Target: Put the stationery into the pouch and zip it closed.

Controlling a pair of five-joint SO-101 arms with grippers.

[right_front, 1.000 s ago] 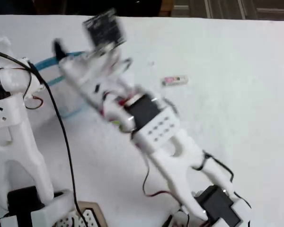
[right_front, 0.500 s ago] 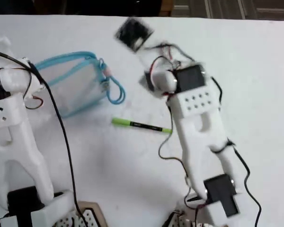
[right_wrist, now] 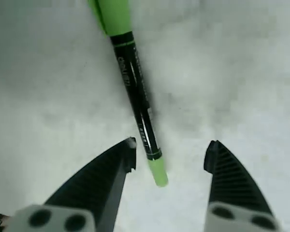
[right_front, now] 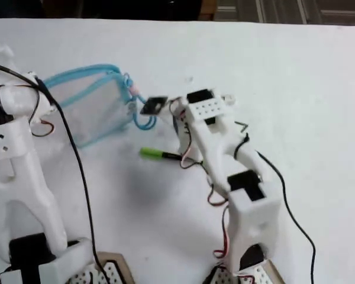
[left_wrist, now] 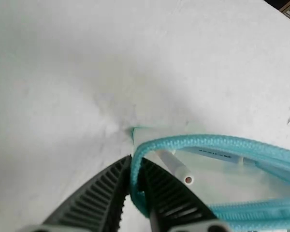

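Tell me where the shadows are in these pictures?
High view: a soft grey shadow lies on the table close to the green pen. Right wrist view: the green pen throws a faint dark smudge alongside itself. Left wrist view: the light is even, with a slight shadow where the corner of the pouch meets the table.

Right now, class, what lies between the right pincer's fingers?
The green end of the pen lies inside the open right pincer, touching neither finger; the right wrist view shows it.
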